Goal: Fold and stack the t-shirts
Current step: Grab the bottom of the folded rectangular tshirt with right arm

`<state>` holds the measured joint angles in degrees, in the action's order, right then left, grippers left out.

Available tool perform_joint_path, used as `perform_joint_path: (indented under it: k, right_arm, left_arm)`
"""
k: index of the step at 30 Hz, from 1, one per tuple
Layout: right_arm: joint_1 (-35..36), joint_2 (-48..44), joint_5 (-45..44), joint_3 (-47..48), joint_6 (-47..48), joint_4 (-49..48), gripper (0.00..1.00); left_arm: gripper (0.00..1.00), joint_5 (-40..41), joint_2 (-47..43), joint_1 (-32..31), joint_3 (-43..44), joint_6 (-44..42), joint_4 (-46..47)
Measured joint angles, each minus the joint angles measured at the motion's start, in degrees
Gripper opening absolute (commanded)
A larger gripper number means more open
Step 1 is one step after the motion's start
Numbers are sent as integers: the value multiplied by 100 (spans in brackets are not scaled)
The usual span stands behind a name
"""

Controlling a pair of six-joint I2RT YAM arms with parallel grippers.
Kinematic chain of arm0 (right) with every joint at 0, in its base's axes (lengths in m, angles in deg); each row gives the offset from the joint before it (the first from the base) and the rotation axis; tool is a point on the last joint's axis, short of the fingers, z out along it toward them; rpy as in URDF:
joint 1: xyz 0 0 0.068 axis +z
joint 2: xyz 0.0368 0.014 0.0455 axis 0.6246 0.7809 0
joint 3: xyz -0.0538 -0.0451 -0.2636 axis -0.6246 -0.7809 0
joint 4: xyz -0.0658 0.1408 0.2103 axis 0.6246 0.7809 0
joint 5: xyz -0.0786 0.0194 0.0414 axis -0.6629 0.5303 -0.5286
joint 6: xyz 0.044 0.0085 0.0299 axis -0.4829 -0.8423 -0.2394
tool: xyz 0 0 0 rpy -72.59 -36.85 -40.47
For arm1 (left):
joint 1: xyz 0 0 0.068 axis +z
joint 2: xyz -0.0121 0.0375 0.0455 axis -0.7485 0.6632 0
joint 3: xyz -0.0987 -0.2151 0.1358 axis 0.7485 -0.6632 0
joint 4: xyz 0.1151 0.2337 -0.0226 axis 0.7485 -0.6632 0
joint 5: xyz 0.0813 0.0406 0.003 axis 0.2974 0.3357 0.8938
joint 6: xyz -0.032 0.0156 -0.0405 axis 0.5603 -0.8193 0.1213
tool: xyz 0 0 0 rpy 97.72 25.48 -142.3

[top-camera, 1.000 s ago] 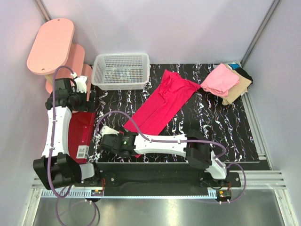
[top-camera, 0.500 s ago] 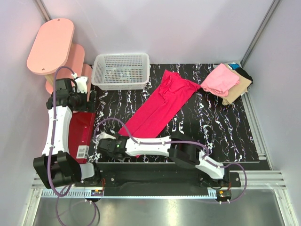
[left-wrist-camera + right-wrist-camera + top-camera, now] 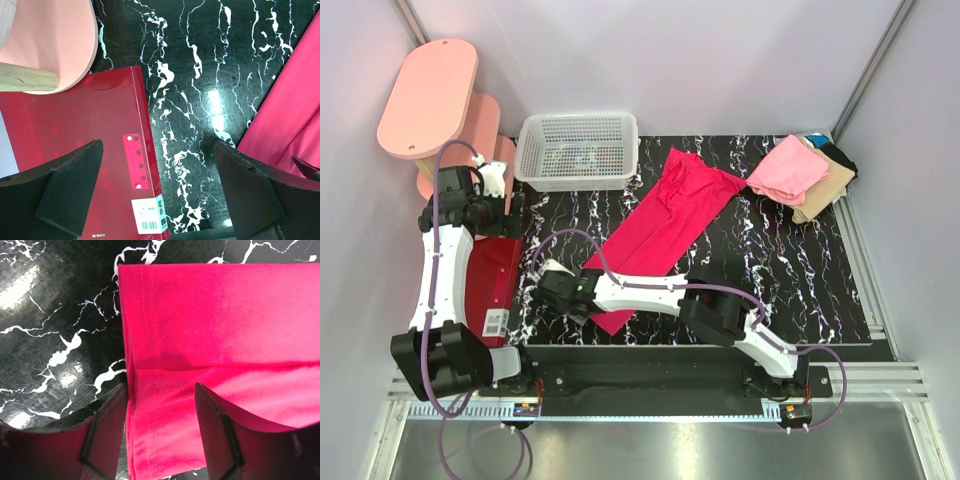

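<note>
My right pincer [image 3: 550, 275] is down on the black white-veined marble tabletop [image 3: 770, 270], at the near lower corner of the bright magenta-red cloth t-shirt [image 3: 665, 225]. In the right wrist view the right pincer [image 3: 161, 410] stands spread. Its two dark fingers [image 3: 107, 427] straddle the stitched hem of the magenta-red t-shirt [image 3: 225, 315]. The cloth lies flat in the gap and is not pinched. The hem's corner sits just ahead of the left finger, with bare tabletop [image 3: 60, 305] beyond it. From this pincer the shirt runs as a long band, away and to the right across the table.

Far off to the right of this pincer, in the table's back corner, is the folded pile. A light pink t-shirt [image 3: 788, 168] lies on top of a tan t-shirt [image 3: 825, 190], and a black and teal one [image 3: 835, 152] shows behind them.

My left pincer [image 3: 495, 195] hangs above the table's left side with its jaws fully spread, holding nothing. In the left wrist view the left pincer [image 3: 157, 175] looks down on the glossy dark red box [image 3: 75, 130] under its left finger, and the veined tabletop [image 3: 200, 75] shows between the fingers. An edge of the magenta-red shirt [image 3: 290, 115] lies past its right finger. Ahead and to its left is the pink oval stool top [image 3: 45, 40]. The white plastic mesh basket [image 3: 578, 150] sits beyond this pincer, to its right.
</note>
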<state>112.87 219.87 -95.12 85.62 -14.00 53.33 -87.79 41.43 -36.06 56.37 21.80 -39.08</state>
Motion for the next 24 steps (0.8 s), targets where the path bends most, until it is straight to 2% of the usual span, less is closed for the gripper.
perform_joint_path:
  k: [8, 18, 24]
  right_arm:
    - [9, -48, 11, -129, -92, -144, 58]
    - [39, -365, 129, -686, -308, -435, 60]
    - [70, -428, 166, -804, -389, -470, 49]
  left_arm:
    - [99, 0, 0, 0, 0, -2, 0]
    - [99, 15, 0, 0, 0, -50, 0]
    - [99, 13, 0, 0, 0, -66, 0]
